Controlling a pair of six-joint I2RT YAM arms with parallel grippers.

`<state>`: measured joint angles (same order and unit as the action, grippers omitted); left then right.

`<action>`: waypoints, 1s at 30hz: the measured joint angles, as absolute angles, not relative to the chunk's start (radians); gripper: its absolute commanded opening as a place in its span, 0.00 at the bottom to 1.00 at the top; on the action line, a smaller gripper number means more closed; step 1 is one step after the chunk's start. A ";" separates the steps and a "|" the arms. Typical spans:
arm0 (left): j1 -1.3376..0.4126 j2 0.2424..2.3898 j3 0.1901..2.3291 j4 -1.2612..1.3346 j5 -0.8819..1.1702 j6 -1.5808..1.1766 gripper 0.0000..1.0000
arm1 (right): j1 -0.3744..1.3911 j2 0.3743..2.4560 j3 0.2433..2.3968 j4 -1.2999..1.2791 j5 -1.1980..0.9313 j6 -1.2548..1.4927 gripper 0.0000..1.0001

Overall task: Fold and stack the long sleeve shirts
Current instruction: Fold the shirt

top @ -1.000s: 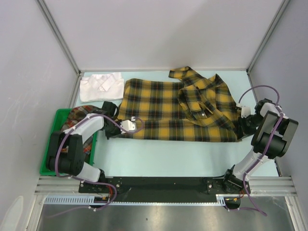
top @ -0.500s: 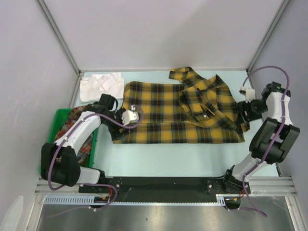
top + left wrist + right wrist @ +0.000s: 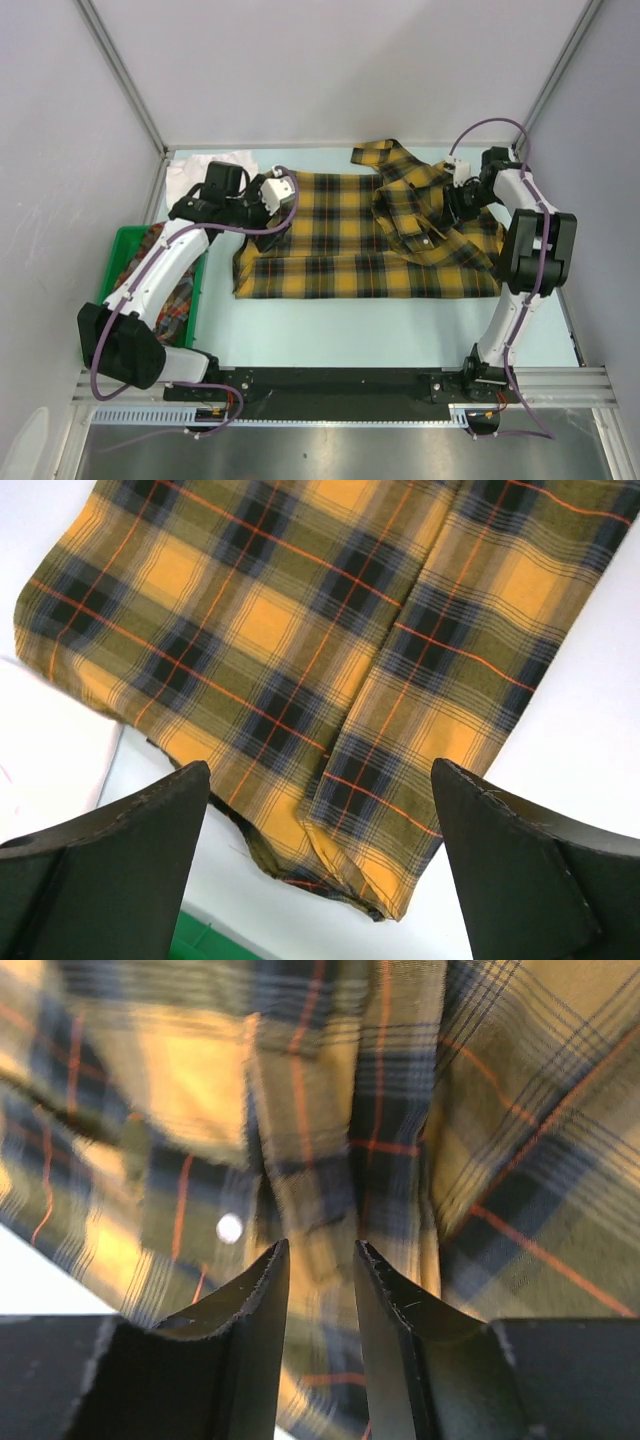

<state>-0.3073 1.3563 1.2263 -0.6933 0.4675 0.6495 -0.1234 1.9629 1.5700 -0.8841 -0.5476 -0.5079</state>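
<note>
The yellow plaid shirt lies flat on the worktop, the left tool spread wide above its left hem, while the right tool moves part open and empty just above the cloth by the collar, likely for folding.

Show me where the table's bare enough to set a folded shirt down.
Widest bare table: the near strip between the yellow plaid shirt and the near edge. Crowded on the left: white shirt at the back, green bin nearer.
</note>
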 measured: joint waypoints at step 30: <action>-0.364 1.384 1.195 -0.512 0.390 0.500 1.00 | -0.151 1.822 1.470 -0.776 -0.963 -0.094 0.00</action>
